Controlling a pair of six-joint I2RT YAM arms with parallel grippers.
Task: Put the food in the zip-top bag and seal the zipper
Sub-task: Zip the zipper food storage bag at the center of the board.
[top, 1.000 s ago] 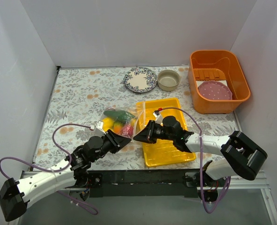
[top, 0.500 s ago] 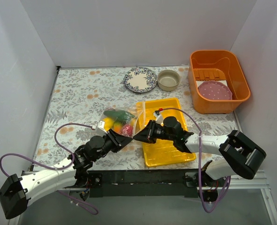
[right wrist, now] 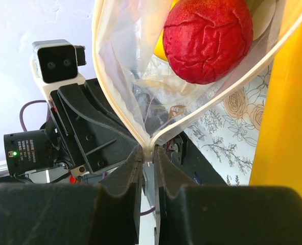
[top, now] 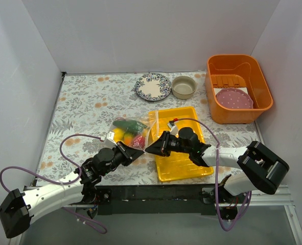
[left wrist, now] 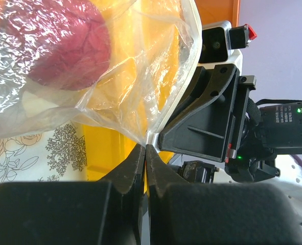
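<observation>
I have left gripper [left wrist: 146,149] and right gripper [right wrist: 149,153] pinching one zipper [left wrist: 151,136] end beside the yellow tray [top: 182,168] — the open length runs away.

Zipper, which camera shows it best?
Right wrist: the zipper runs as a pale V from the right tool's pinch up both sides of the opening. Left wrist shows one curved edge; the top view barely resolves it.

clear crinkly plastic zip-top bag [right wrist: 140,66]
</observation>
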